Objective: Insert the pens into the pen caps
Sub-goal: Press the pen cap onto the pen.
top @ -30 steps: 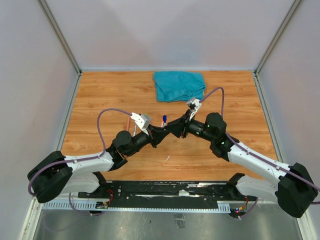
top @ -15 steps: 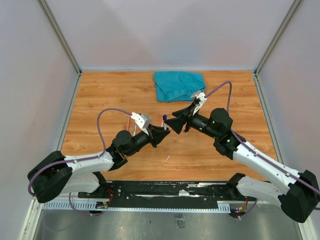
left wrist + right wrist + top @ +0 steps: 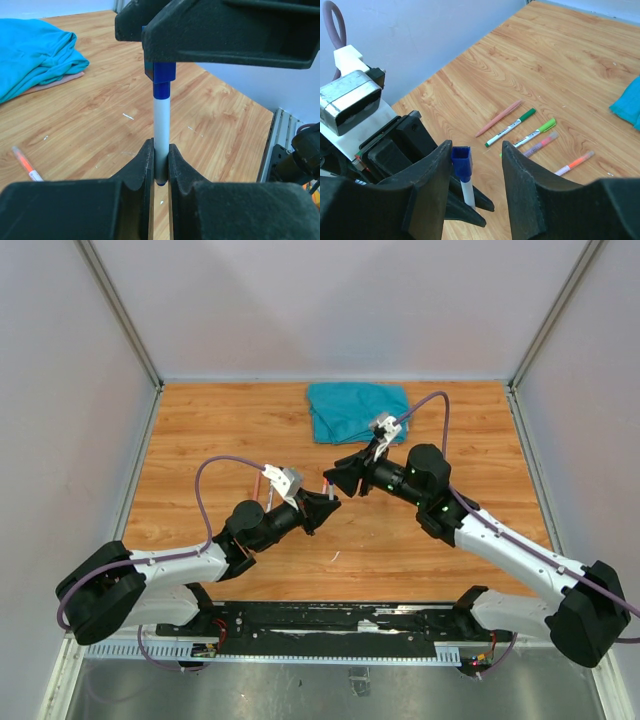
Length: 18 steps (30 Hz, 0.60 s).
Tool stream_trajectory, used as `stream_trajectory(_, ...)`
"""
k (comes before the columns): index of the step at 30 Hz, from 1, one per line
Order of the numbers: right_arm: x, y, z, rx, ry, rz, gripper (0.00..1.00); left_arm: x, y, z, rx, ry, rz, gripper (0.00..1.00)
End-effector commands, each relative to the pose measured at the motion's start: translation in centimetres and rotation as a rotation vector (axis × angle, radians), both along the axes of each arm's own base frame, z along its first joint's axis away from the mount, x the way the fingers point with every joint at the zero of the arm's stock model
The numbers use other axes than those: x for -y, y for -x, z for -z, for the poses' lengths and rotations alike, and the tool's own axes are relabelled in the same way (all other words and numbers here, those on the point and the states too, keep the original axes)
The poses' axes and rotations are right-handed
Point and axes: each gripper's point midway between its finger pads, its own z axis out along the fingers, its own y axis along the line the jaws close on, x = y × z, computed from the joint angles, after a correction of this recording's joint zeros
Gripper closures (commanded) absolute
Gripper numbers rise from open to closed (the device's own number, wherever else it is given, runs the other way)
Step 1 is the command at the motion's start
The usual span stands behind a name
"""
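My left gripper is shut on the white barrel of a blue pen and holds it upright above the table. A blue pen cap sits on the pen's top end. My right gripper is open, with its jaws on either side of the blue cap; the cap is close to the left-hand finger. In the top view both grippers meet at mid-table, left gripper and right gripper, and the pen is mostly hidden there.
Several more pens lie side by side on the wood: salmon, dark green, light green, purple and orange. A folded teal cloth lies at the back. White walls enclose the table.
The right gripper pulled away from the left gripper, opened, then shifted left and back so its jaws now straddle the blue cap. The left arm stayed still, holding the pen.
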Motion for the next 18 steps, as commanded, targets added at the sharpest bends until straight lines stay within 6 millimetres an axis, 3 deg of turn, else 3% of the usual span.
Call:
stream_trajectory(1, -0.9, 0.3, -1.6, 0.049, -0.007, -0.033, 0.58, 0.4, -0.3, -1.8, 0.040, 0.031, 0.004, 0.99)
stream_trajectory(3, -0.9, 0.2, -1.4, 0.047, 0.003, -0.029, 0.64, 0.5, -0.3, -1.8, 0.038, 0.029, 0.005, 0.99)
stream_trajectory(8, -0.9, 0.3, -0.2, 0.052, 0.059, -0.017, 0.97, 0.3, -0.4, -1.9, 0.037, 0.032, -0.003, 1.00)
stream_trajectory(13, -0.7, 1.4, 3.6, 0.047, 0.183, 0.016, 0.99, -0.1, -0.4, -2.4, 0.049, 0.041, -0.020, 0.99)
stream_trajectory(18, -0.6, 3.4, 8.8, 0.028, 0.365, 0.046, 1.00, -0.9, -0.2, -3.4, 0.071, 0.069, -0.038, 0.99)
